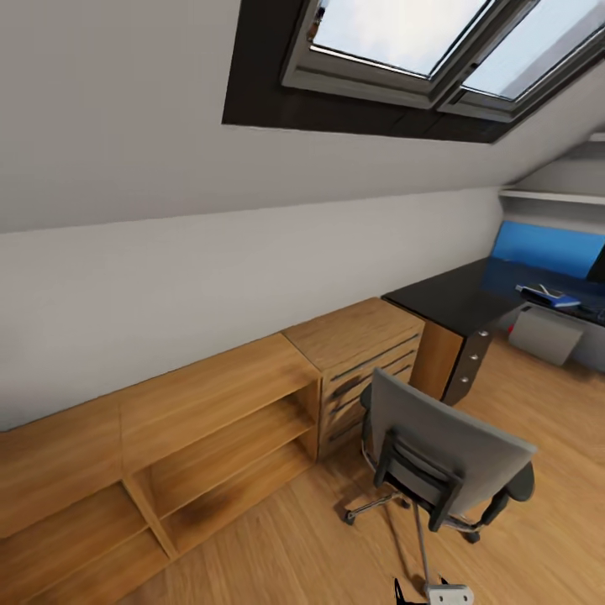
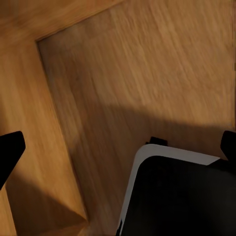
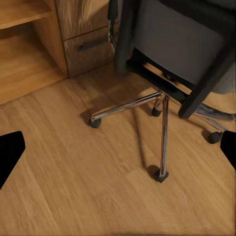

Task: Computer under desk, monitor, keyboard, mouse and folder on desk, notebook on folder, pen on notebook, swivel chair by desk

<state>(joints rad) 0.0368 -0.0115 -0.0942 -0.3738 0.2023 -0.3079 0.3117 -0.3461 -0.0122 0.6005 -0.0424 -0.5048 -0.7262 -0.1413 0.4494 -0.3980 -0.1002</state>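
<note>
The swivel chair (image 1: 449, 458) stood on the plank floor (image 1: 555, 420) near the robot, its tall grey back turned toward the camera and its seat facing the wooden drawer chest (image 1: 361, 357), with the black table (image 1: 458, 298) farther off to the right carrying a small stack topped by a blue folder (image 1: 550, 296). The right wrist view showed the chair's chrome base (image 3: 162, 128) and castors, the right gripper (image 3: 118, 147) spread wide. The left gripper (image 2: 118, 147) was spread wide too, over wooden shelving (image 2: 39, 123).
</note>
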